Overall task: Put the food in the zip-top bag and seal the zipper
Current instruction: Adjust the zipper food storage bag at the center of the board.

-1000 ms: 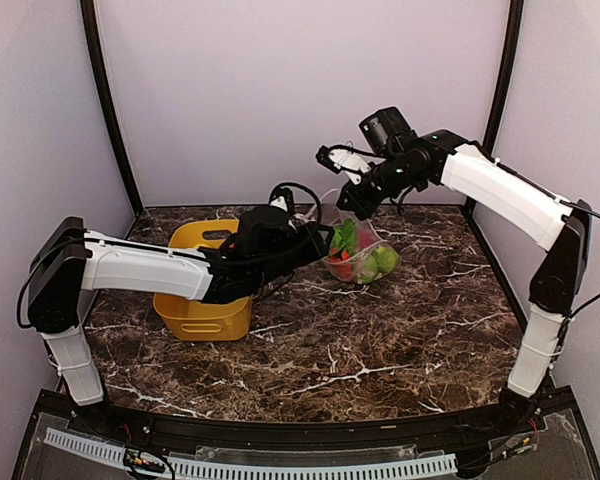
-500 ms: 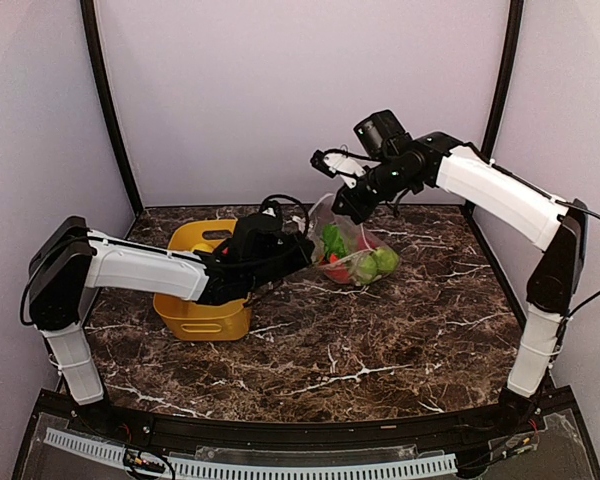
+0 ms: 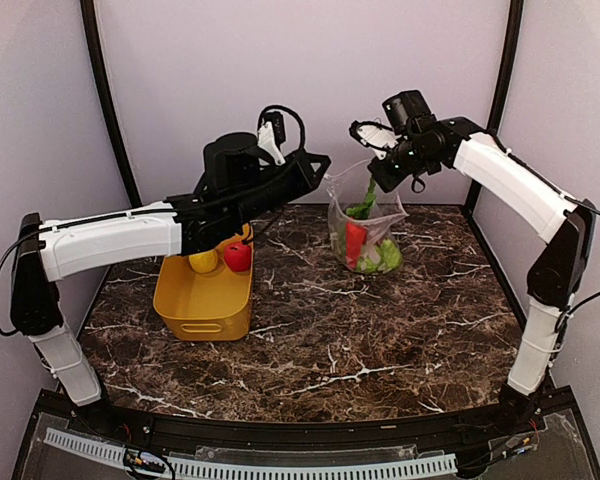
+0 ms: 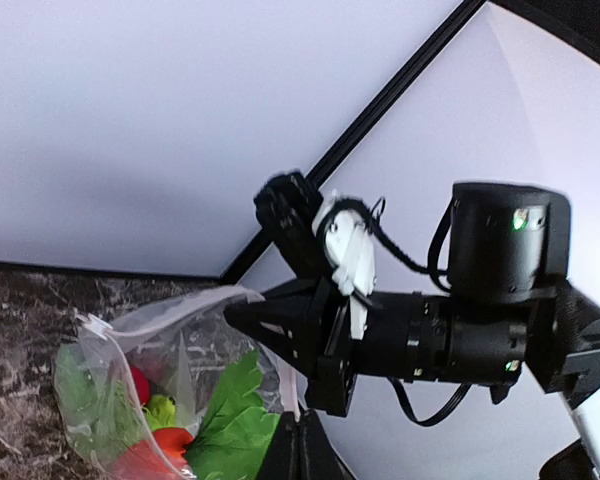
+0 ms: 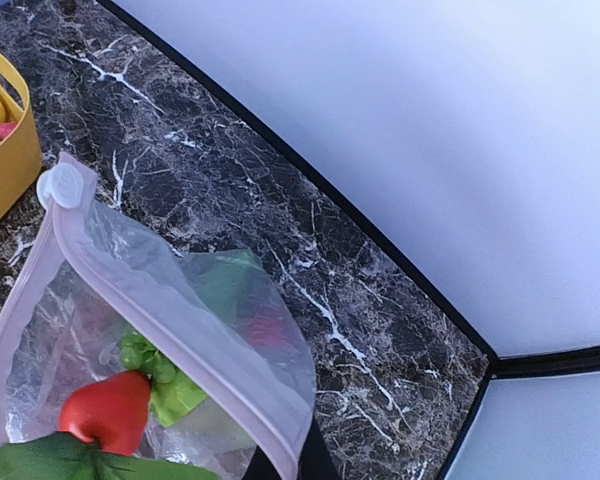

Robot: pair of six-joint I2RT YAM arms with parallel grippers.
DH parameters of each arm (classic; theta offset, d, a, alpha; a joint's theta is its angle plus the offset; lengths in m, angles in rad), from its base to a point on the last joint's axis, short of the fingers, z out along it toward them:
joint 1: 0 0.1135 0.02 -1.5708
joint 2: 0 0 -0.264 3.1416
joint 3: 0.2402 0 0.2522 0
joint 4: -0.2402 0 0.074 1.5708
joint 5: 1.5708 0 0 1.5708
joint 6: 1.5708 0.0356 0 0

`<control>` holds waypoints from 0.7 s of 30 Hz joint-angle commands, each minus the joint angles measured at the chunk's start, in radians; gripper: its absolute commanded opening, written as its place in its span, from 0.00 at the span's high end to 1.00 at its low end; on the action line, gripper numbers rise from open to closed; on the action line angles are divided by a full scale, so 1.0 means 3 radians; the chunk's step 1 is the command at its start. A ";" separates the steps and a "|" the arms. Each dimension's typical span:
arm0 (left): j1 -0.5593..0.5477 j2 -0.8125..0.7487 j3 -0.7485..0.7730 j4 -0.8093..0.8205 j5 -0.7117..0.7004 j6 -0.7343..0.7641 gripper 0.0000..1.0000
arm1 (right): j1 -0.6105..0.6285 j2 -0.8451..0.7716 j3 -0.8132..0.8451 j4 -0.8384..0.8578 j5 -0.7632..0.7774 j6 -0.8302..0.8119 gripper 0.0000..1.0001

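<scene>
food is split: lemon [image 3: 202, 261] and red apple [image 3: 238, 257] sit in the yellow basket [image 3: 195, 315] at left. the clear, crinkly zip-top bag [image 3: 382, 228] hangs above the tabletop [image 3: 380, 340] with leafy greens [image 3: 363, 205] inside. my left fingers [image 4: 282, 458] and right fingers [image 3: 382, 170] pinch its pink zipper [image 5: 170, 300]. the right wrist view shows the grapes [image 5: 140, 355] best.

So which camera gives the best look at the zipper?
Right wrist: the zipper crosses the frame close, parted, slider tab clear. Left wrist shows it smaller, partly blocked; top external only a faint line atop the zip-top bag.
</scene>
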 commanded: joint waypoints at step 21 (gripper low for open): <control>0.0022 -0.0217 -0.0724 -0.0037 -0.0210 -0.0389 0.60 | -0.0240 0.0039 0.0469 -0.0004 -0.0125 0.0060 1.00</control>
